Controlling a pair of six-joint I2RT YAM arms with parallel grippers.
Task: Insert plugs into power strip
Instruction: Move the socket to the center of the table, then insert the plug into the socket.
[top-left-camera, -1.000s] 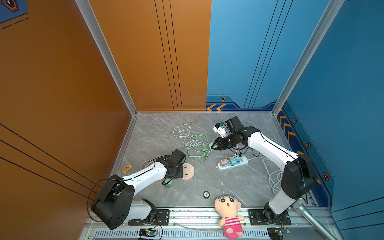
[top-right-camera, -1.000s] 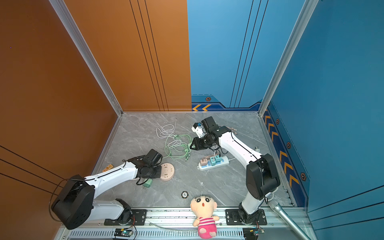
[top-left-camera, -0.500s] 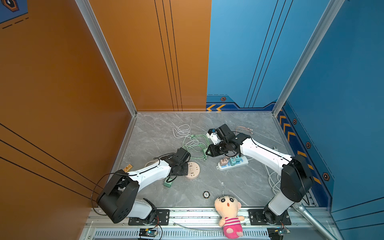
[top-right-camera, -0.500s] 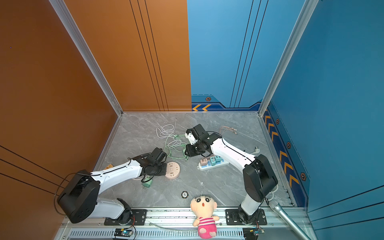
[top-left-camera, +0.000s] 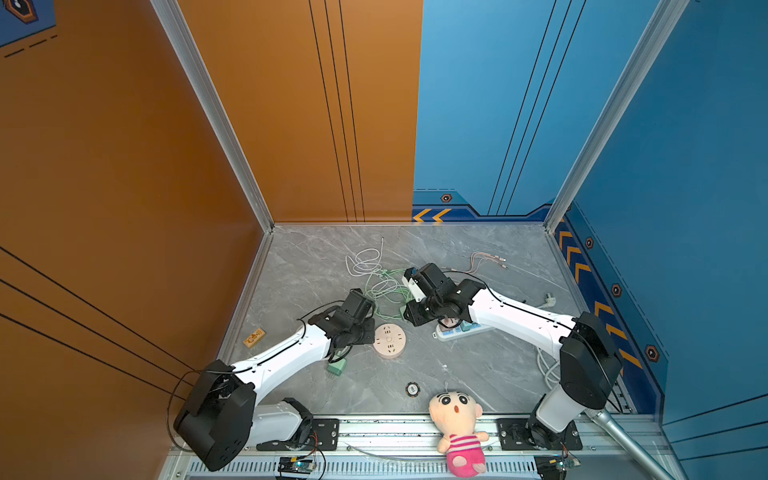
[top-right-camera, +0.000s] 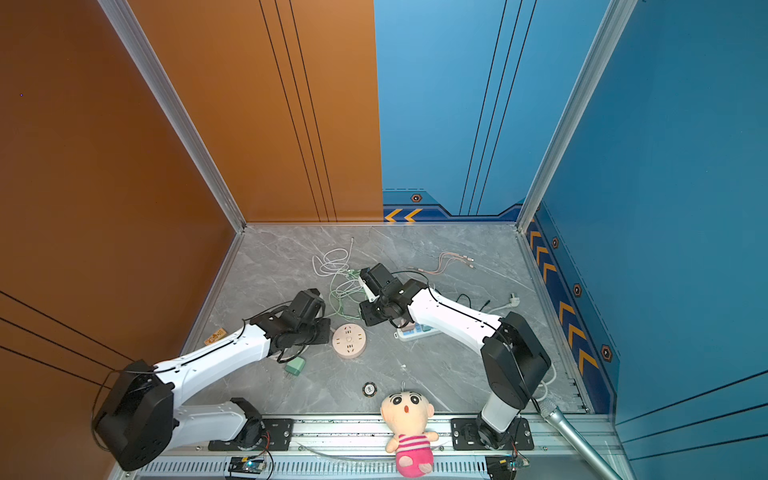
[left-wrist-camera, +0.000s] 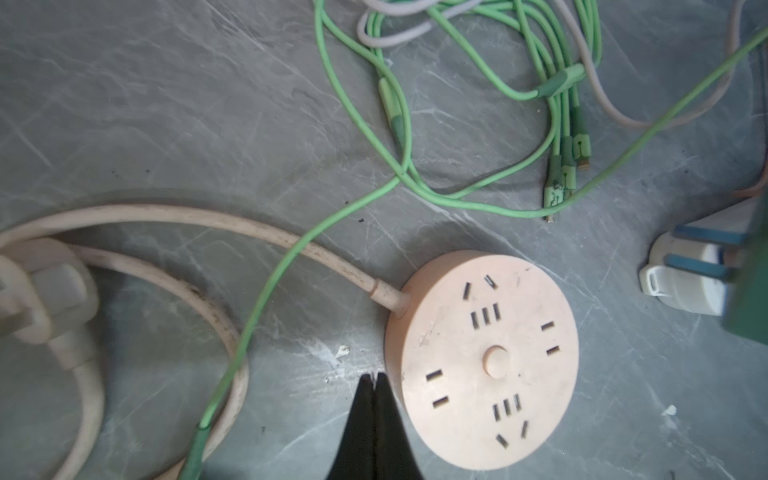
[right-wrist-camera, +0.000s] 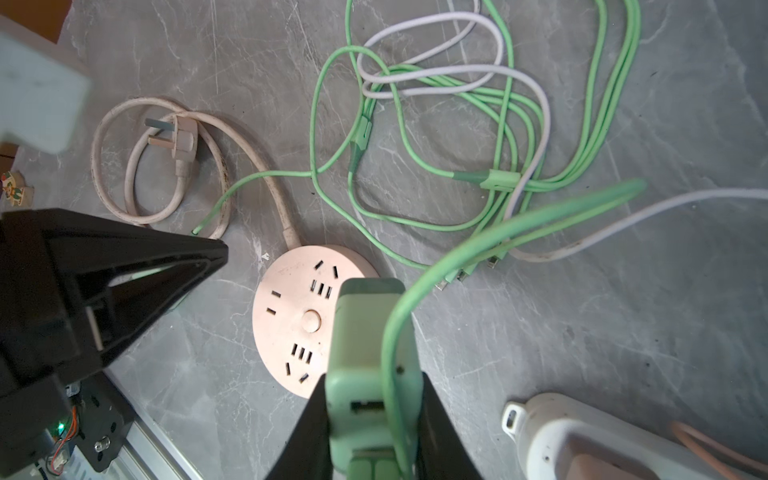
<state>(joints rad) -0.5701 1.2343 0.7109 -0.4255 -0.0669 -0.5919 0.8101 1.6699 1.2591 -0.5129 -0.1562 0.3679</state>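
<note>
The right gripper (right-wrist-camera: 372, 376) had its fingers clamped on the two sides of a light green cube-shaped charger plug (right-wrist-camera: 365, 324), held apart only by the plug's width. The plug's long axis ran straight out from the wrist toward the round pale pink power strip (right-wrist-camera: 291, 316). Its socket face and thin green cable (right-wrist-camera: 540, 210) faced back at the camera, so the prongs were hidden. It hung near that strip's rim, between it and the white oblong power strip (right-wrist-camera: 582, 436); whether it touched either could not be told.

In both top views the wrist covered most of the held plug. They did show a second green plug (top-left-camera: 336, 367) lying on the grey marble tabletop (top-left-camera: 478, 374) beneath the left arm, prongs toward the front rail. The left wrist view showed the left gripper (left-wrist-camera: 372, 380) pressed shut on nothing, just beside the round strip.
</note>
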